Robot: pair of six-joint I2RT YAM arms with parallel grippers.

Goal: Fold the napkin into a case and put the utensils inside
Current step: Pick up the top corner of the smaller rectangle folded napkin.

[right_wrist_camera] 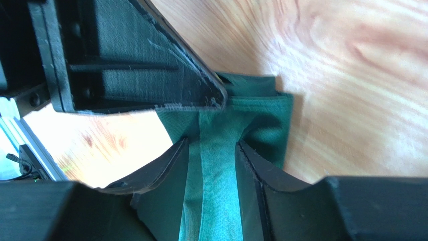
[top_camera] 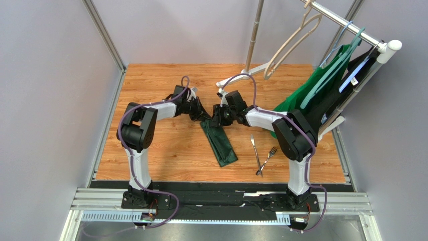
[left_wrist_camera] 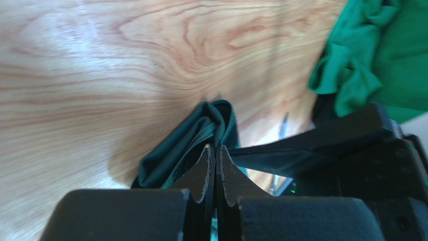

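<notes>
**Q:** Top view: where are the end effectors?

**A:** The left gripper (top_camera: 202, 116) and right gripper (top_camera: 219, 116) meet nearly tip to tip over the far end of the napkin (top_camera: 221, 145). The napkin is folded to a narrow strip running from beneath both toward the bases. The utensils (top_camera: 260, 169) lie crossed on the table (top_camera: 166, 150), apart from the strip, on the right gripper's outer, base-ward side.

**Q:** Left wrist view?

**A:** The fingers (left_wrist_camera: 201, 173) are pressed flush together. The napkin's bunched end (left_wrist_camera: 191, 145) sits directly at the tips; whether cloth is caught cannot be told. A bright green garment (left_wrist_camera: 371, 55) lies beyond.

**Q:** Right wrist view?

**A:** The jaws stand apart, straddling a lengthwise band of the napkin (right_wrist_camera: 261, 115). The left gripper's finger (right_wrist_camera: 176, 75) touches the cloth just ahead.
</notes>
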